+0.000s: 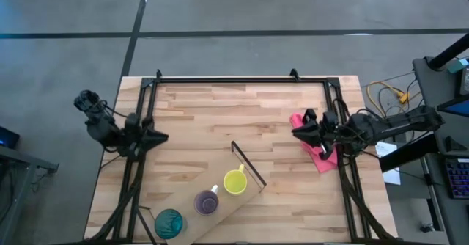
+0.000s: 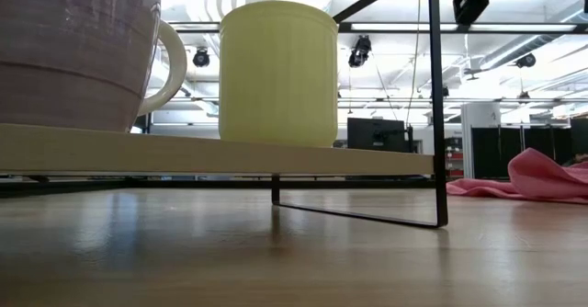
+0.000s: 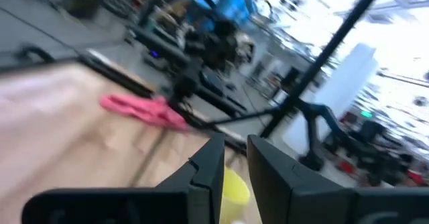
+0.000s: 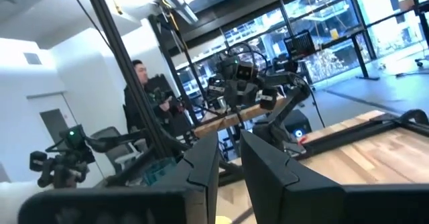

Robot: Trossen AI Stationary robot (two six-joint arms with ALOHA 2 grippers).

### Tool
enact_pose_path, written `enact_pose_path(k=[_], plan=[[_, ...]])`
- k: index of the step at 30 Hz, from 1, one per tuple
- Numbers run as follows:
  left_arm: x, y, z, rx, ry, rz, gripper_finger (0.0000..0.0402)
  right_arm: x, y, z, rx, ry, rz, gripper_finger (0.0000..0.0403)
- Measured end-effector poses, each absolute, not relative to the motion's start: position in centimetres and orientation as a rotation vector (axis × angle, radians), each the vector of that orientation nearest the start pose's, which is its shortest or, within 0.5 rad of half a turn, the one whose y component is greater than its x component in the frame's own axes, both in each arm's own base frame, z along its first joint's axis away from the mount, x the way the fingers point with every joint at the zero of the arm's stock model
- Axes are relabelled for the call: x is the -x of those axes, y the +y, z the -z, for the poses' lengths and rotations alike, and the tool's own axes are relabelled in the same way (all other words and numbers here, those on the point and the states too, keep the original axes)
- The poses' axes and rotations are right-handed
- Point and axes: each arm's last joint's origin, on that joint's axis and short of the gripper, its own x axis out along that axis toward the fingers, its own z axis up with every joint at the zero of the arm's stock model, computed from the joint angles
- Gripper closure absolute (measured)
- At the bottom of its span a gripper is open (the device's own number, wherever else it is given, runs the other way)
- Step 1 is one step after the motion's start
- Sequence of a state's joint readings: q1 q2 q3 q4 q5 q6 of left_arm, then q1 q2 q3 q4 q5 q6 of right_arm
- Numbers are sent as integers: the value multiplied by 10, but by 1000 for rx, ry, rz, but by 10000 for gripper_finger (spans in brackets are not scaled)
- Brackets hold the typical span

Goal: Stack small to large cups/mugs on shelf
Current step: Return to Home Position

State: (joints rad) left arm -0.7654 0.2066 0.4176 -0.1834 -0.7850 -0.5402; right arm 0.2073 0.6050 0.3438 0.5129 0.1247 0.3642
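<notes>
In the high view, three cups stand in a row on the shelf board (image 1: 220, 205): the teal tumbler (image 1: 168, 221), the purple cup (image 1: 207, 202) and the yellow mug (image 1: 234, 180). The mug is nearest the dark frame (image 1: 249, 164). The low view shows the purple cup (image 2: 73, 50) and the yellow mug (image 2: 276, 73) resting on their bases on the board (image 2: 211, 151). My left gripper (image 1: 160, 136) hovers by the table's left edge, slightly open and holding nothing. My right gripper (image 1: 297, 131) hovers near the right edge beside the pink cloth, also slightly open and holding nothing.
A pink cloth (image 1: 316, 155) lies crumpled at the table's right edge, under my right arm. A dark rail frame (image 1: 242, 78) runs around the tabletop. Bare wood spreads across the table's middle and far half. A person (image 4: 141, 90) stands in the room beyond the table.
</notes>
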Motion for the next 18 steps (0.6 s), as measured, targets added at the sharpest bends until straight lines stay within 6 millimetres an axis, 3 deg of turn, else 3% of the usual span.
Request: enact_pose_path(k=[6, 11, 18], plan=[[-76, -47, -236, 583, 53, 47, 349, -146, 27, -265, -425, -214, -118, 344], [-80, -51, -211, 577, -11, 90, 349, -146, 27, -272, -401, -234, -119, 344], [-76, -53, -197, 578, -111, 258, 349, -146, 27, -275, -382, -242, -118, 344]])
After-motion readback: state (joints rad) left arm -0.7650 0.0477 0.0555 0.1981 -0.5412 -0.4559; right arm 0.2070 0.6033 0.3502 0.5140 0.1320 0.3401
